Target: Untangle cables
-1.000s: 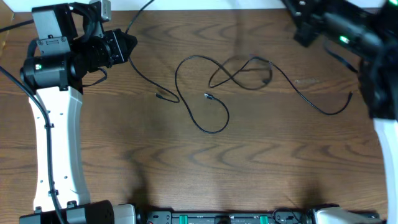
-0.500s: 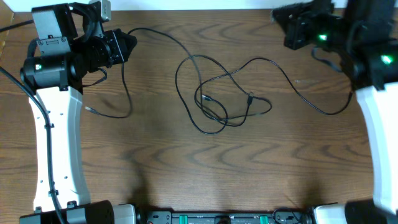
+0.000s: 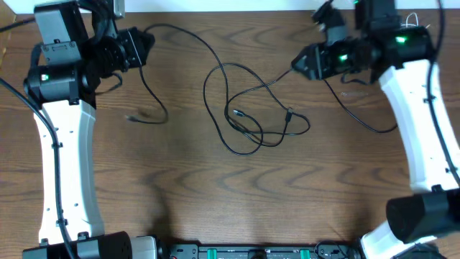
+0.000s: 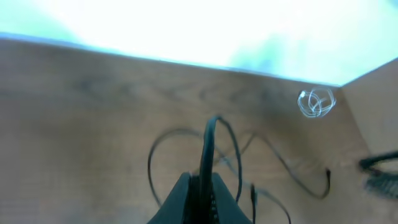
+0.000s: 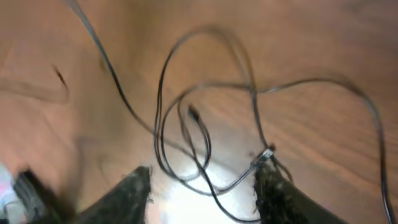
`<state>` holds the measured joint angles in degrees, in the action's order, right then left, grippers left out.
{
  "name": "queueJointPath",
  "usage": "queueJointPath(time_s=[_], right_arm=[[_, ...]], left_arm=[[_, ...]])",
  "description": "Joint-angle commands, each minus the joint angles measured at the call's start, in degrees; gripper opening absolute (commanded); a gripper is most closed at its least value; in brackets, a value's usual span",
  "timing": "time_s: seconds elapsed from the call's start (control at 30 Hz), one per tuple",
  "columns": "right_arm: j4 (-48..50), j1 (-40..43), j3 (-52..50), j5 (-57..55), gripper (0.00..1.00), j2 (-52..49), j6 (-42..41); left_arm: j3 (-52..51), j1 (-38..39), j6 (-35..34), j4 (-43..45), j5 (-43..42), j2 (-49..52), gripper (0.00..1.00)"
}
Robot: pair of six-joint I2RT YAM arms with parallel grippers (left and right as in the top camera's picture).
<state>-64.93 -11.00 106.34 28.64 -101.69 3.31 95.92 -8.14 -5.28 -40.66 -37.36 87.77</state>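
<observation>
Black cables lie looped over each other in a tangle (image 3: 248,115) at the table's middle, also seen from the right wrist as the tangle (image 5: 205,124). My left gripper (image 3: 146,42) is shut on one black cable (image 4: 207,143), which arcs from the jaws toward the tangle; its loose plug end (image 3: 132,118) lies at the left. My right gripper (image 3: 296,65) hovers at the tangle's upper right, open, its fingers (image 5: 134,190) spread with nothing between them. Another black strand (image 3: 370,128) trails off to the right. A small white cable coil (image 4: 316,102) lies near the far right corner.
The left arm's white link (image 3: 61,158) runs down the left side and the right arm's link (image 3: 420,122) down the right. The table's far edge (image 3: 230,10) is close behind both grippers. Thick black robot cords (image 3: 14,86) hang at the far left.
My right gripper swung left and down to the tangle's edge and opened. The cables settled into a tighter tangle, and the left cable's loose end shifted slightly right.
</observation>
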Motion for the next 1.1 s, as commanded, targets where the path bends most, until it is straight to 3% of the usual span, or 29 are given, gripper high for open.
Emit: queueJointPath(time_s=[0.0,0.1,0.23,0.6,0.87,1.07], right_arm=[[-1.92,-2.19,0.11,0.44,0.57,-2.93,8.13],[-3.15,-3.82,0.07,0.42,0.6,-5.29,11.78],[-3.04,-4.79,0.07,0.42,0.63,-6.84,13.29],[-4.74,-5.86,-0.85,0.46,0.64,-8.37,15.28],[-3.48,-12.9,-3.96,-0.04,0.61,-8.37,18.16],[0.92,-16.7,-10.4,0.02,0.58,-8.37,16.48]], left_arm=[[0.02,-0.13,-4.2,6.56,-4.7,-0.17,0.07],[0.07,-0.11,-10.16,16.92,-9.22,-0.7,0.07],[0.09,-0.13,-15.52,23.8,-10.03,-1.18,0.07],[0.09,-0.31,-12.94,23.5,-9.51,-1.51,0.07],[0.09,-1.53,-11.89,10.99,0.92,-1.51,0.07],[0.02,-1.92,-11.61,-4.13,17.97,-1.27,0.07]])
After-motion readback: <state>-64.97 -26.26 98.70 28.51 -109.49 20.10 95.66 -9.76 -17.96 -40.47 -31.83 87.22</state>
